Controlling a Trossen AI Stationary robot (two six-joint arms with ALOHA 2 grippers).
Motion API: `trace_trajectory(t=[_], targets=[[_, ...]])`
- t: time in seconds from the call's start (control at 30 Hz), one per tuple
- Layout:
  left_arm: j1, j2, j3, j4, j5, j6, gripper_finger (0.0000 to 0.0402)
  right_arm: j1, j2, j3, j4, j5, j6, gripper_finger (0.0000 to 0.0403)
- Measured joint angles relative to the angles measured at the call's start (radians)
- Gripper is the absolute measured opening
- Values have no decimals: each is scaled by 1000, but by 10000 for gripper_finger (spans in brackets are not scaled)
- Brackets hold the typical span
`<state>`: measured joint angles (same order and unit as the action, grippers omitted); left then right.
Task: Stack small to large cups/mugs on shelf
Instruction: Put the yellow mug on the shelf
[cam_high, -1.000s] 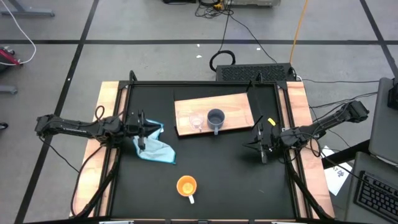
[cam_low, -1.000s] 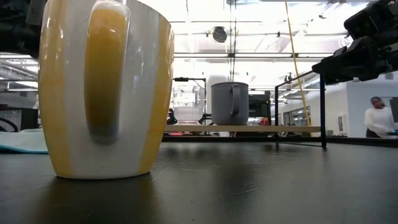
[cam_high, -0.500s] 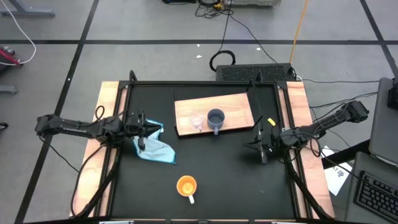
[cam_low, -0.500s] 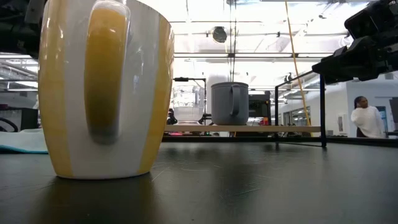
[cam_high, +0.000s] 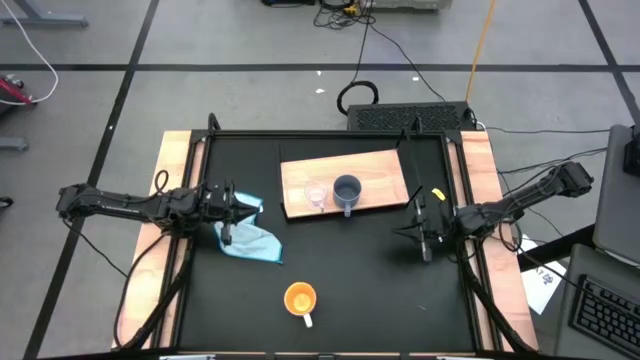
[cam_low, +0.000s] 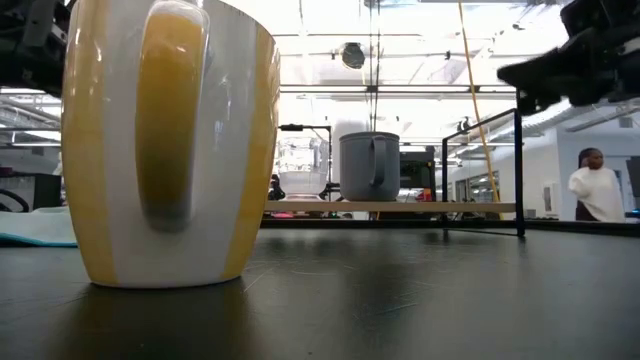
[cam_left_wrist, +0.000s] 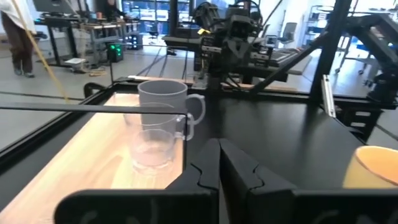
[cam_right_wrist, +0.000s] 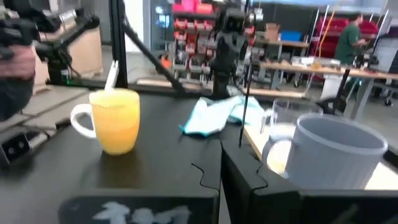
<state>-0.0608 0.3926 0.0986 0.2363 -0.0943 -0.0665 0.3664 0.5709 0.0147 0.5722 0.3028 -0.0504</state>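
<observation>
The light-wood shelf board (cam_high: 345, 181) lies flat at the table's far middle. On it stand the tiny clear glass cup (cam_high: 316, 195) (cam_left_wrist: 152, 149) and, right beside it, the grey-blue mug (cam_high: 347, 190) (cam_right_wrist: 336, 152), both on their bases. The orange mug with white handle (cam_high: 300, 299) (cam_low: 165, 145) stands on the black table near its near edge. My left gripper (cam_high: 235, 214) (cam_left_wrist: 219, 163) hovers shut at the table's left, above the blue cloth's edge. My right gripper (cam_high: 421, 236) (cam_right_wrist: 221, 168) hovers shut at the table's right, off the board's right end.
A crumpled light blue cloth (cam_high: 250, 238) lies on the table left of centre, between my left gripper and the orange mug. Pale wooden side rails (cam_high: 172, 230) flank the black table. A black frame post (cam_low: 520, 170) stands at the far right. A person (cam_low: 590, 185) is in the room behind.
In the low view my right gripper has risen a little, still shut. The cups, board and cloth have stayed where they were. The person in the room behind has walked a short way.
</observation>
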Motion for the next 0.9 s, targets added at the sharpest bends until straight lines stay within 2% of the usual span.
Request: trace_trajectory(t=[0.13,0.23,0.5,0.67,0.8,0.9], targets=[[0,0,0,11,17,-32,20,0,6,12,60,-95,-41,0],[0,0,0,22,18,-46,23,0,48,50,42,-99,-40,0],[0,0,0,22,18,-68,24,0,318,230,7,-99,-62,0],[0,0,0,22,17,-70,24,0,490,361,26,-103,-17,0],[0,0,0,22,17,-66,24,0,623,463,19,-176,-11,0],[0,0,0,22,16,-56,24,-3,700,533,24,-178,45,0]])
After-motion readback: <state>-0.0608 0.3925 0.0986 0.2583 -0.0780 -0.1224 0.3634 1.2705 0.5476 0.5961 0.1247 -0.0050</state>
